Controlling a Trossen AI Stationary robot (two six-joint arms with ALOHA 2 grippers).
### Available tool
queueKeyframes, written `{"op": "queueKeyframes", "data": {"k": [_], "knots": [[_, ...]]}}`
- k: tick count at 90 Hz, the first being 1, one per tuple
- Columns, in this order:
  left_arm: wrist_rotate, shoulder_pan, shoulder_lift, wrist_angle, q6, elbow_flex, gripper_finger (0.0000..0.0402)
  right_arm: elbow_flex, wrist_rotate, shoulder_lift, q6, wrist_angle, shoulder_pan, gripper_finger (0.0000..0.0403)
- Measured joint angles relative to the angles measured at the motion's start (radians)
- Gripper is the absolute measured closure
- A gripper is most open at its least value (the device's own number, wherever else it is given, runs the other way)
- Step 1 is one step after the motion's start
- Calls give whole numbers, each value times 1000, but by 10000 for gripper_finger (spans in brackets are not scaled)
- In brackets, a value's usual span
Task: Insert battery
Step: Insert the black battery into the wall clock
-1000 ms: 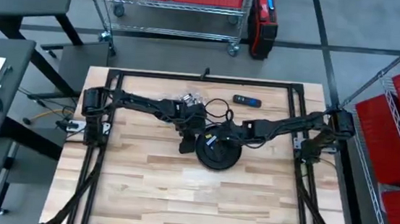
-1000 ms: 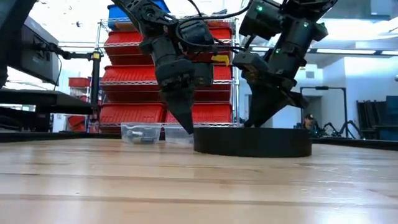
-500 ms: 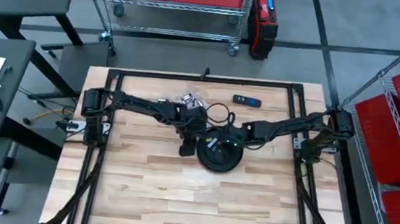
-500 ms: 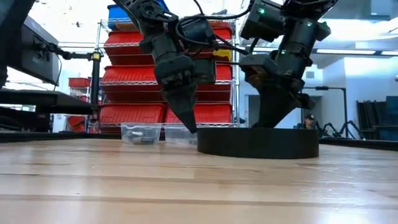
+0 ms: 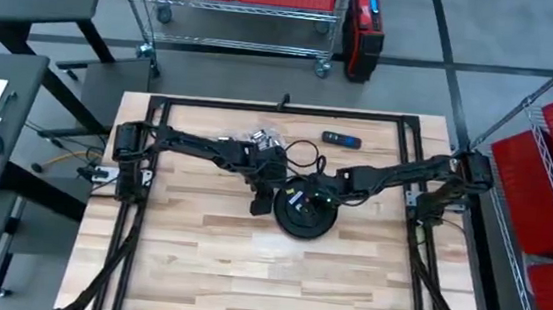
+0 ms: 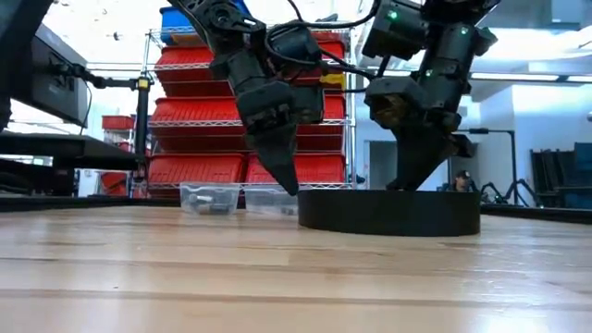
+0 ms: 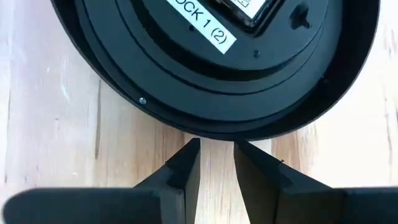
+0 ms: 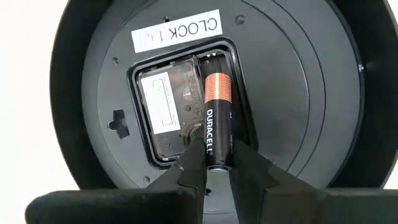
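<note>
Right gripper (image 8: 217, 163) pinches battery (image 8: 217, 118) over slot in clock (image 8: 298, 93) back, frame centre; left gripper (image 7: 216, 163), narrow and empty, braces clock rim; risk: tilted battery jams, pops out

A light wooden plank table (image 5: 197, 259) carries everything. At its middle lies a round black clock (image 5: 302, 215), face down. Toward the far edge sit a small clear plastic container (image 5: 261, 136) and, right of it, a small dark blue-marked device (image 5: 341, 139).
</note>
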Motion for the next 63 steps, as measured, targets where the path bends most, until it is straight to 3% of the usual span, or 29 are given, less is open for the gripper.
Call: {"op": "queueKeyframes", "data": {"k": [63], "knots": [[2,0,0,-4,-2,0,325,-1,-6,1,7,-12,-27,339]]}}
